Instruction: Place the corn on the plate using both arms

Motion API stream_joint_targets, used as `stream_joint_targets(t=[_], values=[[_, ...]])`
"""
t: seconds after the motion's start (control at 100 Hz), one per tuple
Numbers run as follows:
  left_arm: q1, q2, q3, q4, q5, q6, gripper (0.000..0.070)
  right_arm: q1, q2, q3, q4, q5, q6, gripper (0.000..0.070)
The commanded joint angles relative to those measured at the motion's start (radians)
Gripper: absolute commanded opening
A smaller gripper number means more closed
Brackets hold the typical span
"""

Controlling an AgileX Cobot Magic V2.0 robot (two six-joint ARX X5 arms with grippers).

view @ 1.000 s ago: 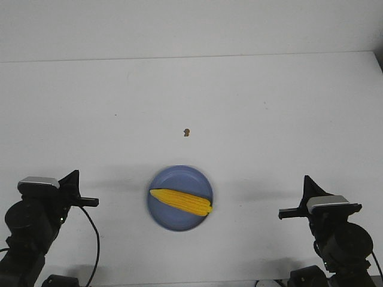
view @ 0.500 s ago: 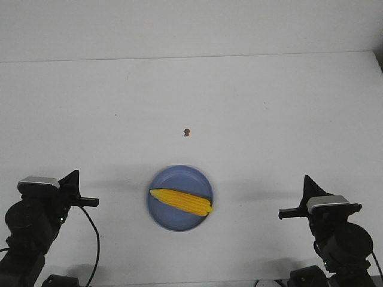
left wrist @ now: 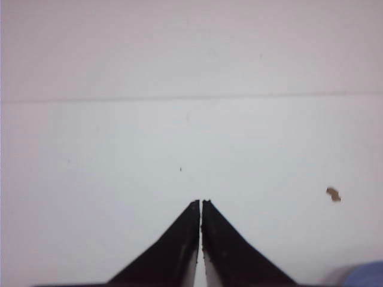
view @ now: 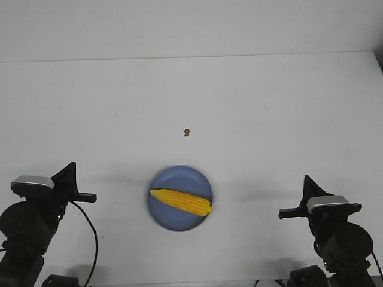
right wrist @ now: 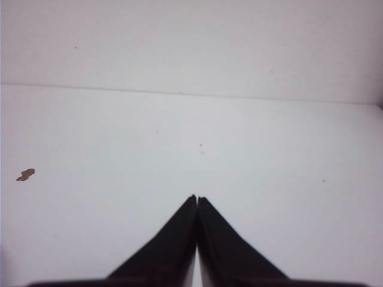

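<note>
Corn point(view: 181, 202) lying slantwise across the blue plate point(view: 173, 222), wholly inside its rim, on the white table point(view: 239, 101). Left gripper point(left wrist: 201, 203) and right gripper point(right wrist: 196, 198) both pinched closed and empty, well apart on either side of the plate, the right still, the left moving. Placement looks complete; a good finish keeps both arms low, clear of the plate, leaving the brown speck point(view: 187, 132) beyond it untouched

table point(view: 251, 107): matt white | plate point(view: 179, 176): smooth blue | corn point(view: 181, 201): bumpy yellow
</note>
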Motion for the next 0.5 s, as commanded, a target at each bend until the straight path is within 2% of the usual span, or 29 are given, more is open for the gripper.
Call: stream_joint_targets(t=[0.0,0.23,0.49], values=[[-0.001,-0.008,0.001,0.032,-0.004,0.005,0.0005,0.0,0.004,0.012,0.012,0.001,-0.005,0.0003],[-0.001,-0.092,-0.151,0.214,-0.004,0.005,0.0005,0.0,0.004,0.012,0.012,0.001,-0.005,0.0003],[-0.001,-0.236,-0.379,0.354,-0.004,0.009,0.0005,0.0,0.004,0.012,0.012,0.001,-0.005,0.0003]])
